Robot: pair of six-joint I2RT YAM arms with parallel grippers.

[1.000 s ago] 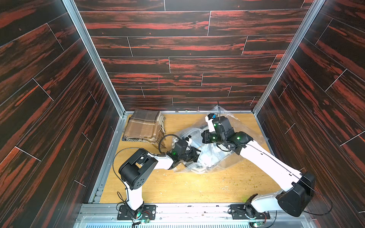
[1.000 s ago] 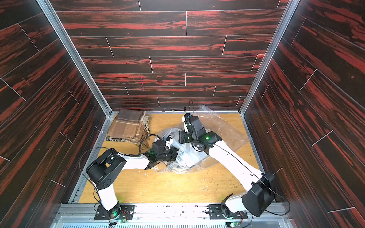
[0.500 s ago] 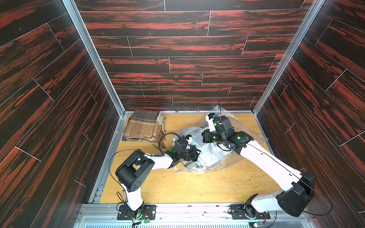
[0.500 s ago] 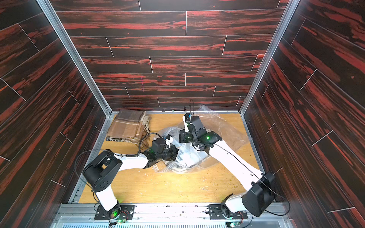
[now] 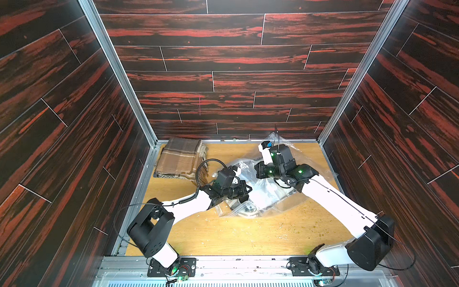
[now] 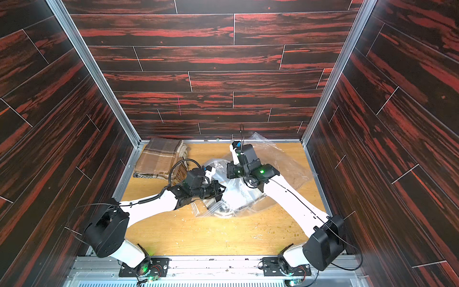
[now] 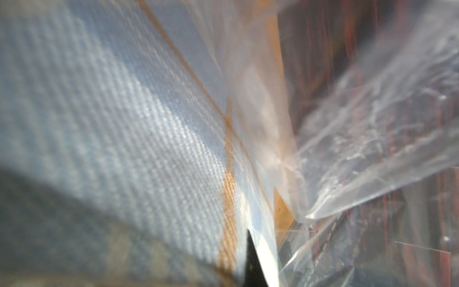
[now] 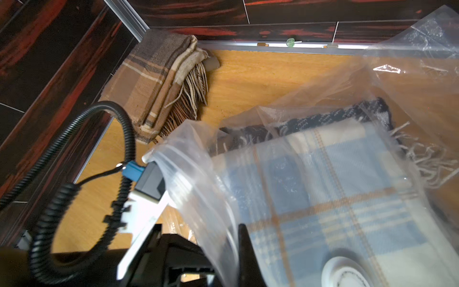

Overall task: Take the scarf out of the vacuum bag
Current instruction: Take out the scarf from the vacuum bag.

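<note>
Right wrist view: blue plaid scarf [image 8: 323, 174] lies inside the vacuum bag [image 8: 372, 74] on the surface [image 8: 248, 74], right hand [image 8: 239, 248] clamped on its lifted lip, left hand [image 5: 245, 191] shut inside the mouth, so best hold that lip high and drag cloth out level.

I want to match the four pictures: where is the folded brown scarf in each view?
In a top view: brown scarf in the far left corner.
In a top view: brown scarf, same far left corner.
Left wrist: not in it.
Right wrist: brown scarf against the wall corner.
Shared landmark: the metal corner post beside it.
</note>
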